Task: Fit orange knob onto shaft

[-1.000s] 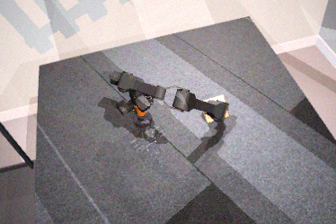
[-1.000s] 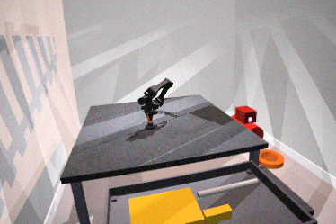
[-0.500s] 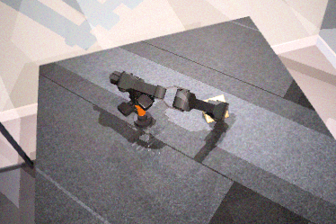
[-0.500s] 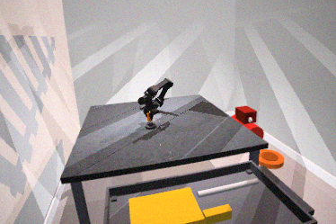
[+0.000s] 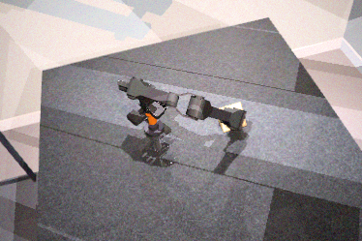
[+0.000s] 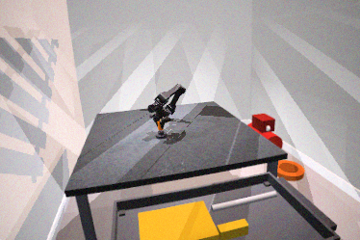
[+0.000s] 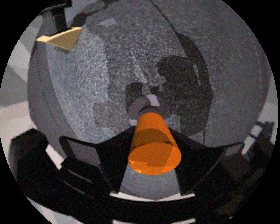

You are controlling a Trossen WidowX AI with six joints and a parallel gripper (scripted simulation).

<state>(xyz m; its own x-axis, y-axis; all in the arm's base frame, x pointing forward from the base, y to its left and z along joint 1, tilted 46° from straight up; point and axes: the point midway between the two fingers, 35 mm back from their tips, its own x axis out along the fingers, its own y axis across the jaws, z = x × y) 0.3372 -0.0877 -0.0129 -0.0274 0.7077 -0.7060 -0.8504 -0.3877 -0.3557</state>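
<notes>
The orange knob [image 5: 152,119] [image 6: 160,127] [image 7: 154,159] is a tapered piece, held upright with its wider end toward the wrist camera. My gripper [image 5: 150,121] [image 6: 160,124] [image 7: 150,130] is shut on it, one dark finger on each side. The round grey pedestal [image 5: 154,132] [image 6: 160,136] [image 7: 161,108] is directly below the knob's narrow end and shows just beyond that end in the wrist view. The silver shaft cannot be made out. The hole and its flat side are hidden underneath the knob. Whether the knob touches the pedestal or sits on the shaft cannot be told.
The dark table [image 5: 97,193] [image 6: 120,170] carries the arm, whose base stands on a pale wooden plate [image 5: 225,126] [image 7: 70,40] to the right in the top view. Yellow blocks [image 6: 175,222] and a white rod [image 6: 243,201] lie on the lower shelf.
</notes>
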